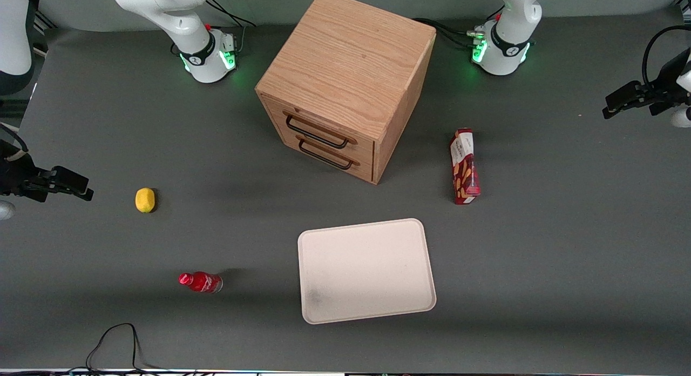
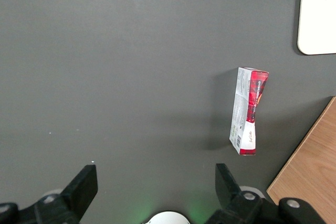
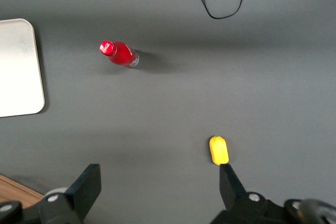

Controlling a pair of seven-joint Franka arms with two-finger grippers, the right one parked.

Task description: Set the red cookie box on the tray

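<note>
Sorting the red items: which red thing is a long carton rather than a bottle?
The red cookie box, lying near the drawer cabinet; the red bottle is small and round. The gripper hangs apart, fingers open.

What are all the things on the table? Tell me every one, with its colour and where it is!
red cookie box: 1, red with a white label end, lying on the table beside the wooden cabinet, toward the working arm's end, farther from the front camera than the tray.
tray: 1, cream-white, flat on the table, nearer the front camera than the cabinet, nothing on it.
wooden cabinet: 1, light brown with two drawers and dark handles, mid-table.
red bottle: 1, red, beside the tray, toward the parked arm's end.
yellow lemon-like thing: 1, yellow, toward the parked arm's end.
black cable: 1, at the table edge nearest the front camera.
claw: 1, black, open, up above the table, apart from the cookie box.
</note>
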